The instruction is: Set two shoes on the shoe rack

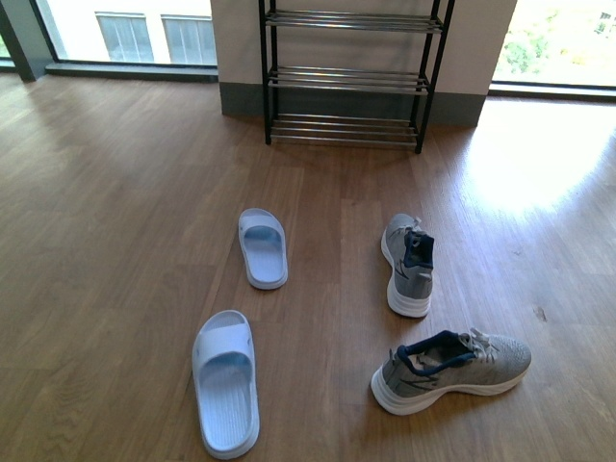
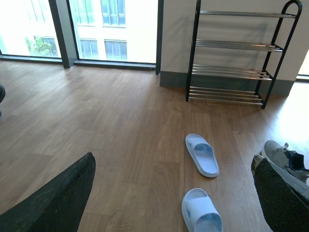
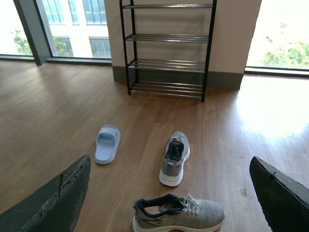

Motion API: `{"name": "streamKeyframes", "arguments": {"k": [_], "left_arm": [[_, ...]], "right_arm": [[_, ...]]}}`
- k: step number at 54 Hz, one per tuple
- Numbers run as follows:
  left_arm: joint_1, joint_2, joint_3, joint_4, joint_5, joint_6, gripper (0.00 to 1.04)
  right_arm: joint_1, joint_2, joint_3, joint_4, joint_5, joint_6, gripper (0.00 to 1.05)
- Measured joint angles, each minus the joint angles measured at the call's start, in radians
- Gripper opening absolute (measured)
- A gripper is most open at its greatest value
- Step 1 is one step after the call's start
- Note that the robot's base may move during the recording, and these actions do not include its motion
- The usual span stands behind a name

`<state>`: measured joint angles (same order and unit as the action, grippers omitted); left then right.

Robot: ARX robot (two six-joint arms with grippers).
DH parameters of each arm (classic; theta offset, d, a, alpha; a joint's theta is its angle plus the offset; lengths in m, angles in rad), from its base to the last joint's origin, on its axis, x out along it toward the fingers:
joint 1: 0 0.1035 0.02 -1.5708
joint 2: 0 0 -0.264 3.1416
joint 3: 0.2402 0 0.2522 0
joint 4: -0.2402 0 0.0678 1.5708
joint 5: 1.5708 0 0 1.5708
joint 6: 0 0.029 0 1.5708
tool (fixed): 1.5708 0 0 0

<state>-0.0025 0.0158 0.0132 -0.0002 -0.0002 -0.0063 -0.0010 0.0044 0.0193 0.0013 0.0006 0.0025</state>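
Two grey knit sneakers lie on the wood floor: one points toward the rack, the other lies crosswise nearer me. Left of them sit two pale blue slide sandals, the farther one and the nearer one. The black shoe rack stands against the far wall with bare chrome bars. Neither arm shows in the front view. My left gripper hangs open above the sandals. My right gripper is open above the sneakers, nothing between its fingers.
Large windows flank the wall behind the rack. A bright sun patch lies on the floor at the right. Bare wood floor stretches between the shoes and the rack.
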Motion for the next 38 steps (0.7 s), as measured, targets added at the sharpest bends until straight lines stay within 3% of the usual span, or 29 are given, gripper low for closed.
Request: {"name": "streamKeyframes", "arguments": {"k": [38], "left_arm": [[0.000,0.000,0.000,0.000,-0.001,0.000,0.95]], "right_arm": [[0.000,0.000,0.000,-0.001,-0.003,0.000,0.96]]}}
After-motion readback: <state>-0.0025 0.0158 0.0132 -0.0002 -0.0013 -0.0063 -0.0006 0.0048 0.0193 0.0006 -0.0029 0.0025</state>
